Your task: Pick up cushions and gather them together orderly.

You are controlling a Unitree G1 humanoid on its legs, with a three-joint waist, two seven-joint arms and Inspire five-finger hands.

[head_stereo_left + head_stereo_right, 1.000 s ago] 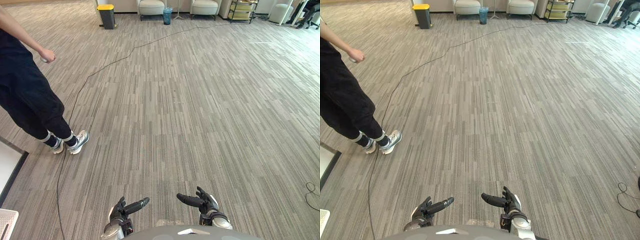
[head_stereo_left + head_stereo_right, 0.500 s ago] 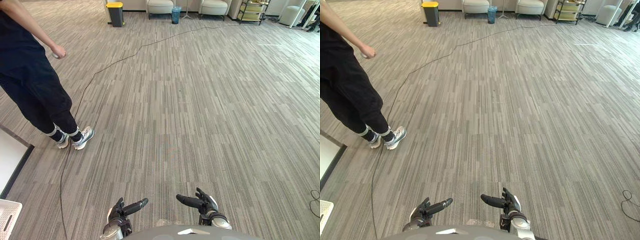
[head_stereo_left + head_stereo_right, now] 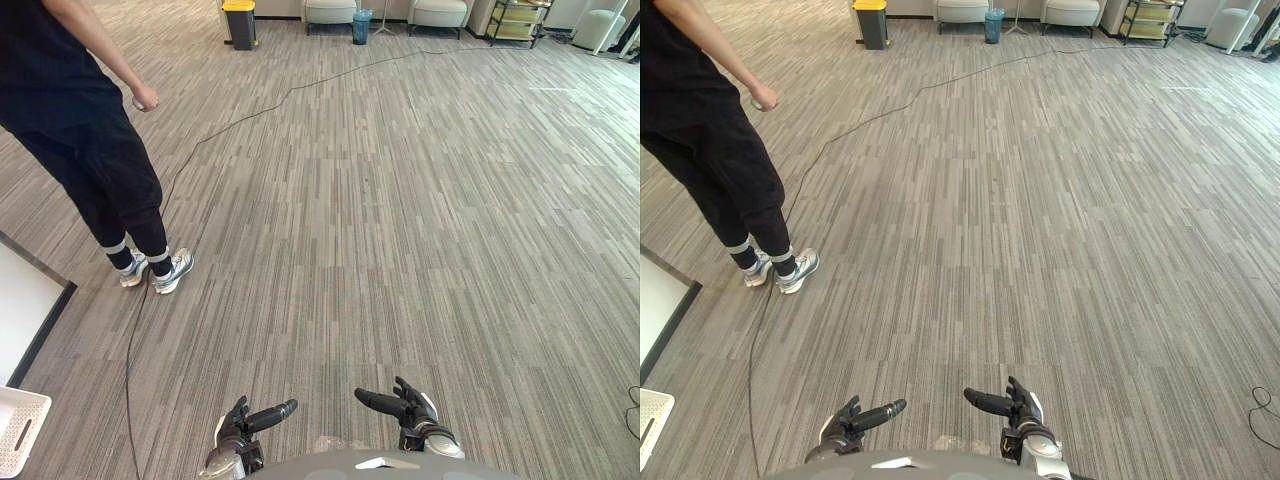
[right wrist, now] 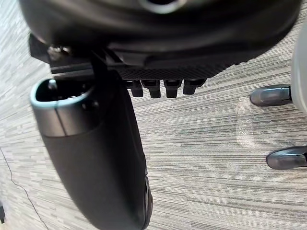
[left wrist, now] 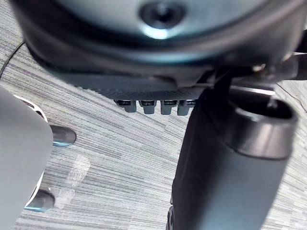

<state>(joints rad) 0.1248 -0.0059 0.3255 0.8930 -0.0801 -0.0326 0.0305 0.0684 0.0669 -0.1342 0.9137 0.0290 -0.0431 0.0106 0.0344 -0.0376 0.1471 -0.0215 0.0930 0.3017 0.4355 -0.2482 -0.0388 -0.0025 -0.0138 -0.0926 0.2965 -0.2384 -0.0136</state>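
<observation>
Floor before our hands, things at its edges

Our left hand and right hand sit side by side, apart, over the floor. A person stands well ahead and left of the left hand. A cord runs past their shoes toward the far wall. A bin, chairs and a cart stand along that wall. A basket lies left of the left hand.

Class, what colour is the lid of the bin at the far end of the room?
Yellow lid on a dark bin, clearest in the left eye view.
</observation>
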